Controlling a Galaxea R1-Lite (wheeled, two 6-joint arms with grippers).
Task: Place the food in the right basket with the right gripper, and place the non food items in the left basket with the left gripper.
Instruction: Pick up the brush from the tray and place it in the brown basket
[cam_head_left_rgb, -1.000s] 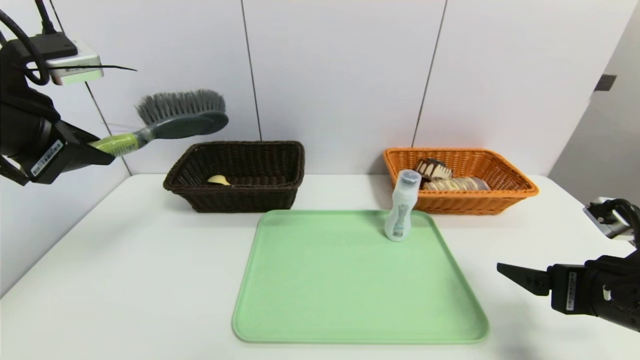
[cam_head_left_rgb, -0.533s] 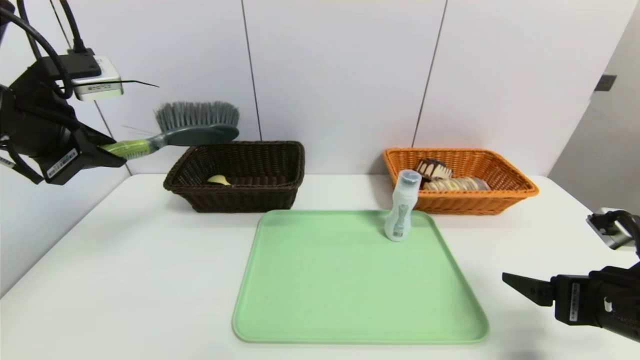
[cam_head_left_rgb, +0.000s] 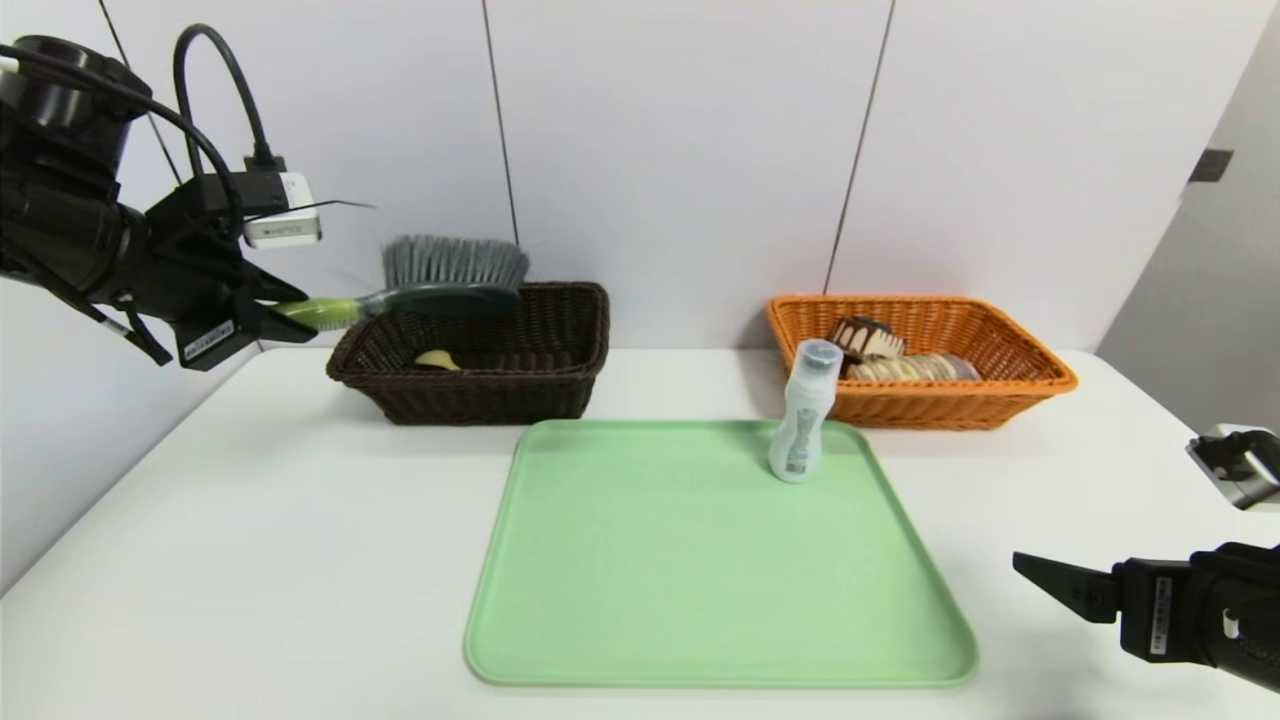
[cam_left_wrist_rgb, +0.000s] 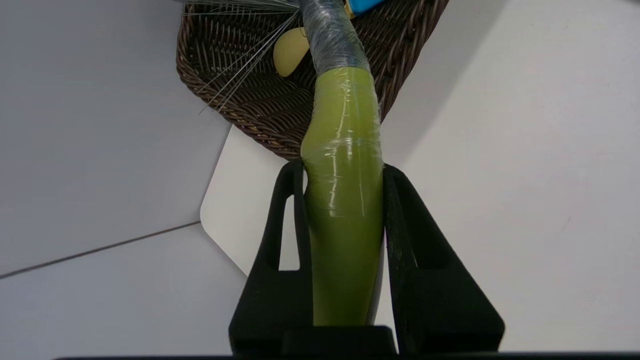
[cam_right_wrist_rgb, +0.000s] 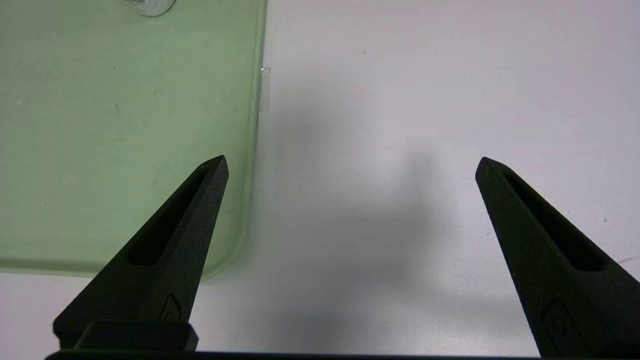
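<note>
The left gripper is closed on the green handle of the brush, and its 2 fingers press both sides. The brush head extends from the gripper toward the dark brown basket, above its rim. The right gripper stands open beside the green tray.

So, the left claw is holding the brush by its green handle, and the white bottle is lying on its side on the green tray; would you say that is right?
Not quite: the head view shows the white bottle standing upright on the green tray. The left claw does hold the brush by its green handle.
</note>
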